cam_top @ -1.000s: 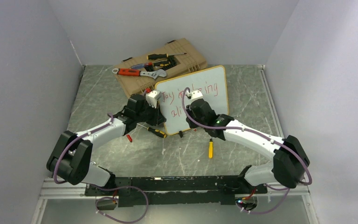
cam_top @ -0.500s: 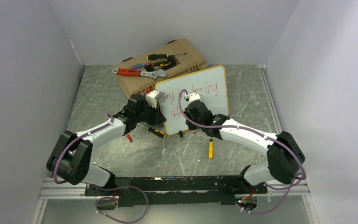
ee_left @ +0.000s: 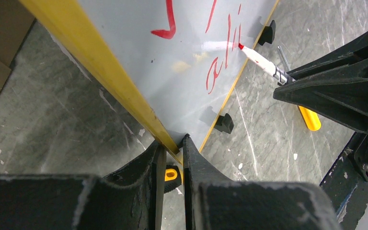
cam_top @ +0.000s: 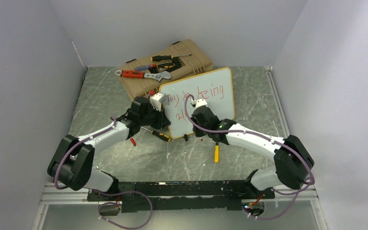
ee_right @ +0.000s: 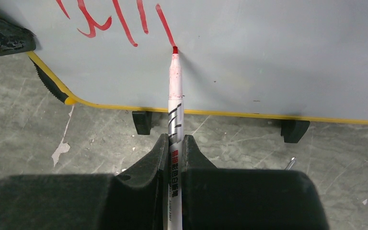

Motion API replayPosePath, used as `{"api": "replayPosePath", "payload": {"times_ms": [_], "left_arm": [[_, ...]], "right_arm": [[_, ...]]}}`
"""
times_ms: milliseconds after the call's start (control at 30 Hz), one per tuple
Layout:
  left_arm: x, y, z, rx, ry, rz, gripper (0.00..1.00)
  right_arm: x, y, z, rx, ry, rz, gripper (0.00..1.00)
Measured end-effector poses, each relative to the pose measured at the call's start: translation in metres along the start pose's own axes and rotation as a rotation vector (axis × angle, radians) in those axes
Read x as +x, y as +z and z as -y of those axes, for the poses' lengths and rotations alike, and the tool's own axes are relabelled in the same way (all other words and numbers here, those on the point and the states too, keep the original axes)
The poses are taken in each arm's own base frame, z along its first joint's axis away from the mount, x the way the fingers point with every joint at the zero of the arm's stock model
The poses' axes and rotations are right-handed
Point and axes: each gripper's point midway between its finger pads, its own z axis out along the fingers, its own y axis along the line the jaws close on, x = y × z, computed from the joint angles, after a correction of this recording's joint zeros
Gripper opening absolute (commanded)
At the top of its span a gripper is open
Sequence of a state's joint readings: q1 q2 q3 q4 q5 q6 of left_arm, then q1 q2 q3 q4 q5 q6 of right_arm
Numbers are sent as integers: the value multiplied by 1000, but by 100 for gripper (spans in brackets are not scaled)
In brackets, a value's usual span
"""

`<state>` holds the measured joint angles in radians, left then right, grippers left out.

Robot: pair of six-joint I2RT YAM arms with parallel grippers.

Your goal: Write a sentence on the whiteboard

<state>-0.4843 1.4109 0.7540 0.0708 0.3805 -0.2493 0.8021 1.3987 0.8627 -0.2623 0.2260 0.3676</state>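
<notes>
The whiteboard (cam_top: 215, 108) stands tilted on two black clip feet mid-table, yellow-framed. My left gripper (cam_top: 165, 120) is shut on its lower left frame edge (ee_left: 139, 115). My right gripper (ee_right: 174, 143) is shut on a white marker (ee_right: 175, 105) with a red tip touching the board at the foot of a fresh stroke. The sentence (cam_top: 213, 93) in red reads "Joy in being" on the top line, partly hidden by my right arm, with "ali" (ee_left: 223, 62) plus one more stroke on the second line (ee_right: 120, 19).
A tan toolbox (cam_top: 172, 64) with a red wrench and screwdrivers on it sits behind the board. A black-yellow screwdriver (cam_top: 160, 135) lies under my left gripper, a yellow-handled tool (cam_top: 216, 152) and a small red cap (cam_top: 132, 142) lie on the table in front.
My right gripper has shifted a little down along the board with the marker, adding a stroke after "ali". The left arm has not moved.
</notes>
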Motion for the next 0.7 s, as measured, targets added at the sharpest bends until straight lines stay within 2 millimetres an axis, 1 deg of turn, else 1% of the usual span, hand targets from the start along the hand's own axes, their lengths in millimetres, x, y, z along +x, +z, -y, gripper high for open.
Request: {"api": "replayPosePath", "payload": {"times_ms": [133,333,400,567,700], "left_arm": [[0,0,0,-1,1,1,1],[0,0,0,-1,1,0,1],[0,0,0,-2,1,0,1],[0,-1,1,-2,2,0,1],[0,-1,1,-3,1,-1,0]], "right_arm": [[-4,-2,1,7,-5,1,0],[-36,-9,-3,15,-5,73,0],[-41,-10,-4,15,-5,85,0],[-40,-11,-3,17,-3,87,0],[-35,-14,0,18,2,83,0]]}}
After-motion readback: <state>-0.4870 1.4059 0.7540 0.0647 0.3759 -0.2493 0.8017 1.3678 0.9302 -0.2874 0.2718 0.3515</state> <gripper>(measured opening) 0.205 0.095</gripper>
